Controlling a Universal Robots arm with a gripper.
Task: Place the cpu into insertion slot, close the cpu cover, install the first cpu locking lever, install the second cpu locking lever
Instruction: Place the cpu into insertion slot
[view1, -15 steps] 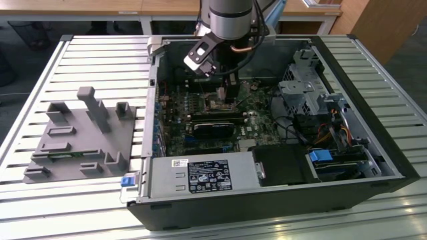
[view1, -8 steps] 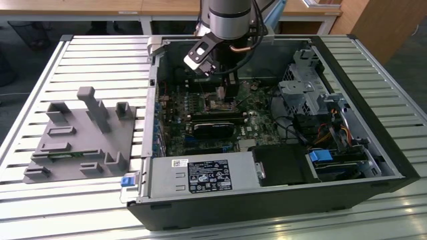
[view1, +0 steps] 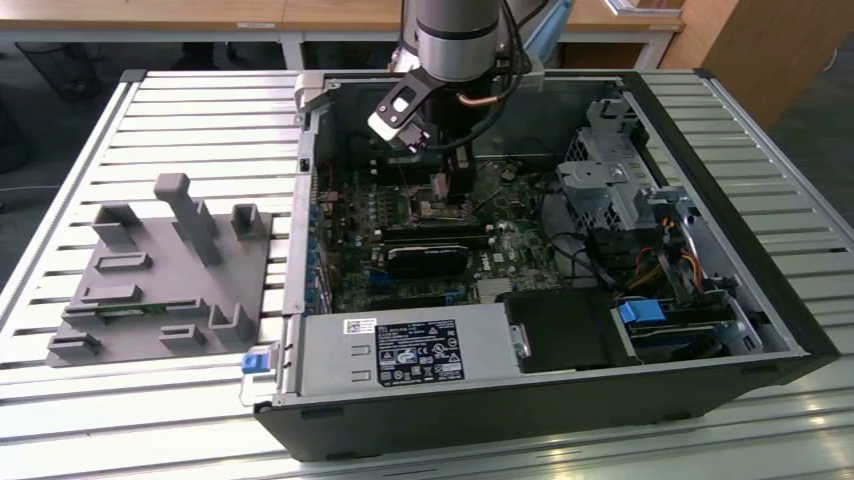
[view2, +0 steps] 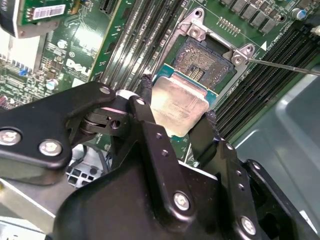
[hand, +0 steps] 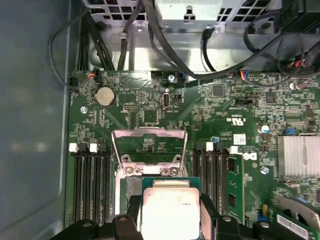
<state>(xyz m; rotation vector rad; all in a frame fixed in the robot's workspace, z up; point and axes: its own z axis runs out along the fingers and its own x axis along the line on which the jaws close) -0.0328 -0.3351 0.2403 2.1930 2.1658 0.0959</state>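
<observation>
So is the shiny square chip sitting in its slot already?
No, the end effector grips the cpu by its edges, and the insertion slot lies bare beside it.

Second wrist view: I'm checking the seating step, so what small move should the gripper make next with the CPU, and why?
The gripper is shut on the flat square silver-topped cpu, which overlaps only one edge of the black square silver-framed insertion slot and is not seated; the metal cover stands open. So probably a slight sideways shift to centre it first.
</observation>
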